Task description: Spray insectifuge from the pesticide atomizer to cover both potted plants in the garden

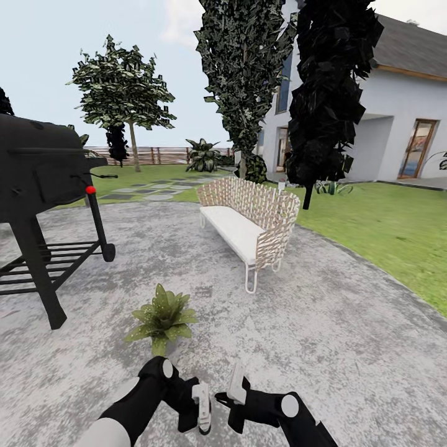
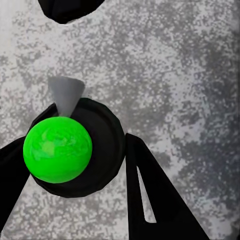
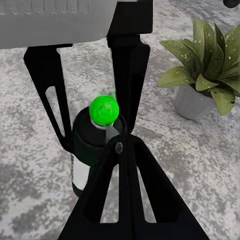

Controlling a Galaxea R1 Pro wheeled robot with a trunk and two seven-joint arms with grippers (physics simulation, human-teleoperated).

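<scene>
Pickup looks done: the left gripper (image 1: 200,405) is clamped on the pesticide atomizer (image 3: 92,150), held low over the paving (image 1: 323,323) just short of the potted plant (image 1: 162,318). The right gripper (image 1: 231,397) sits right beside it; its fingers are closed. Spraying is judged still to do, with one plant in sight.
</scene>
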